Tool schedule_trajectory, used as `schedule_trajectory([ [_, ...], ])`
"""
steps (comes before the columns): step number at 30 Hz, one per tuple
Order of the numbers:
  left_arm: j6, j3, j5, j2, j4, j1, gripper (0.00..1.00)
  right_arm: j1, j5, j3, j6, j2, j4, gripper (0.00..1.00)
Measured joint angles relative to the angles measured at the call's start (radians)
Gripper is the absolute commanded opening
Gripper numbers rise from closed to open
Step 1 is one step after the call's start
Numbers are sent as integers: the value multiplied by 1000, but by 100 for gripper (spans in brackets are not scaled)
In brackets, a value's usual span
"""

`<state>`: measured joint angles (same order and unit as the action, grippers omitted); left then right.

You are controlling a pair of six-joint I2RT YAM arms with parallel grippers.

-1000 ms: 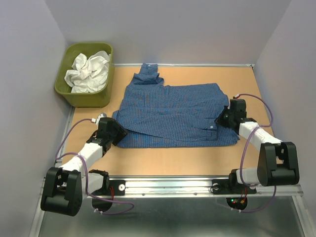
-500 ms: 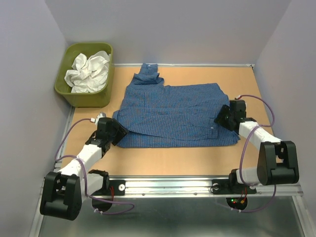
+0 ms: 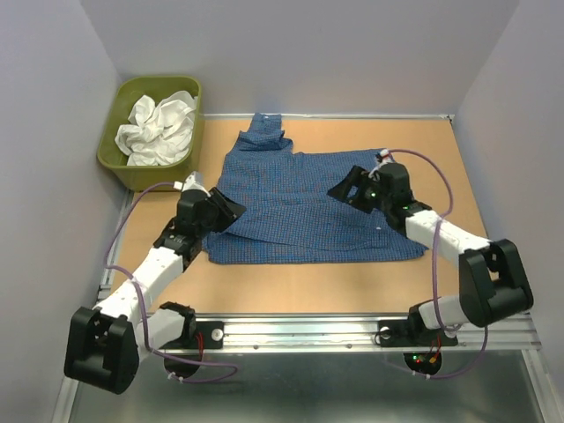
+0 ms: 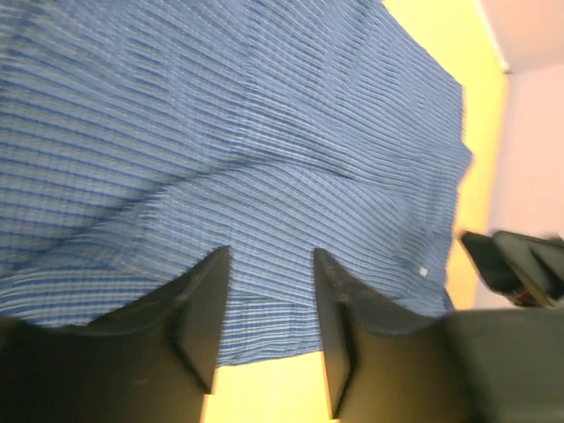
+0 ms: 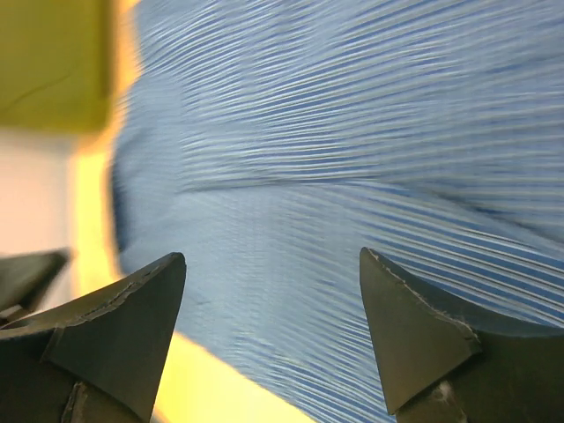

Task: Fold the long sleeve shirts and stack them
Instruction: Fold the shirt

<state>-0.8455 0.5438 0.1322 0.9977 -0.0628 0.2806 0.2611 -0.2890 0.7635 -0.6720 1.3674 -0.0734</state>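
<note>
The dark blue checked shirt (image 3: 300, 216) lay flat on the table (image 3: 291, 286) just beside the olive tub (image 3: 122, 163), its long axis running away from the tub. The left gripper (image 3: 227, 210), fingers spread and empty, hung over the tub-side edge. The right gripper (image 3: 345, 189), also spread wide, hung over the half farther from the tub. The white garment (image 3: 159, 128) lay crumpled inside the tub.
</note>
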Motion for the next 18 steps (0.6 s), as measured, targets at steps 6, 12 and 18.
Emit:
schedule_trajectory([
  [6, -7, 1, 4, 164, -122, 99, 21, 161, -70, 27, -136, 216, -257, 86],
  [12, -60, -158, -37, 227, -229, 80, 18, 260, -86, 130, -177, 379, -358, 86],
  [18, -145, -237, -31, 285, -326, 39, 18, 337, -106, 243, -214, 507, -468, 86],
])
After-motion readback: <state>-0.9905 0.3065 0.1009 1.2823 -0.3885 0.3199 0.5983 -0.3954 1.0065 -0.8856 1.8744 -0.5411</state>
